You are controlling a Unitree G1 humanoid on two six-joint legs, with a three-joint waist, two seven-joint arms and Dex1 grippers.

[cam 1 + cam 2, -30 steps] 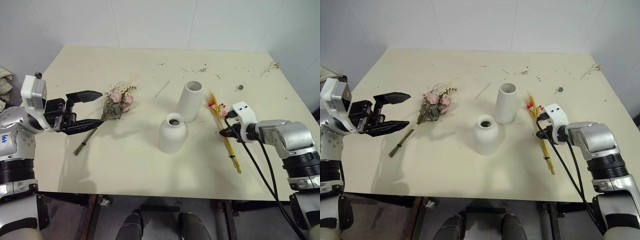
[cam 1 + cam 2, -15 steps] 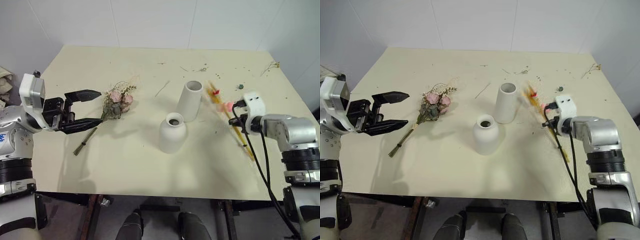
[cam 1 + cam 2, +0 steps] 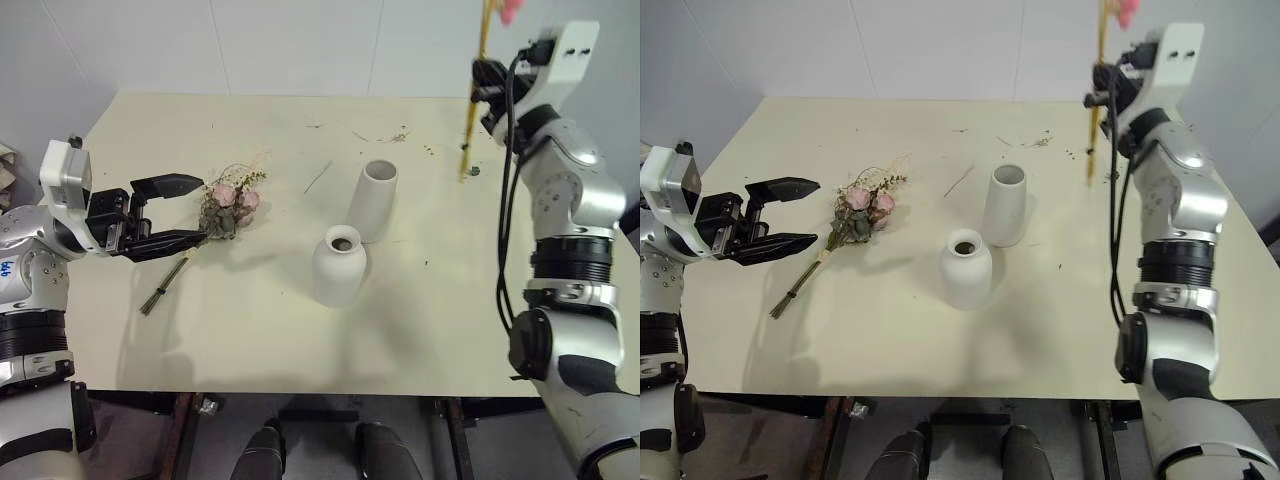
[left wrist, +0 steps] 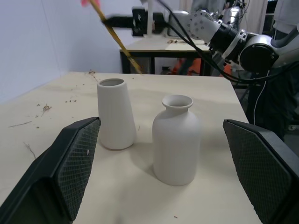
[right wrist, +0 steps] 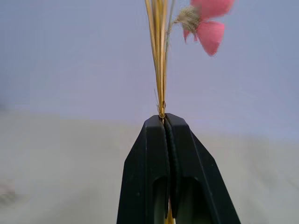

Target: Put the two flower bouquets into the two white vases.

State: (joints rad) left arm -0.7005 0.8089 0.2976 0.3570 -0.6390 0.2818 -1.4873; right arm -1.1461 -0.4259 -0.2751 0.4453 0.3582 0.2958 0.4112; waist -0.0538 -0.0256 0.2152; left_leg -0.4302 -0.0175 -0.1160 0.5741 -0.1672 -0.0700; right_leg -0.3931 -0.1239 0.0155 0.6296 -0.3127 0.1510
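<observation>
A: What's nearest on the table [image 3: 250, 330]?

B: The shorter white vase [image 3: 339, 265], a rounded matte bottle with a narrow neck, standing upright. Just behind it stands the taller white vase [image 3: 374, 200], a plain cylinder with a wide mouth, also upright.

A: And the roses?

B: The rose bouquet [image 3: 222, 212] lies flat to the vases' left, pink heads among dried greenery, brownish stems trailing toward the near edge. The left gripper [image 3: 180, 212] hovers just beside it, jaws spread wide, holding nothing.

A: The other bunch?

B: The wheat bouquet [image 3: 473, 85] is up in the air at the far right, slim yellow stalks nearly vertical, a pink blossom at the top. The right gripper [image 5: 164, 122] is clamped tight on its stalks, well above the table.
</observation>
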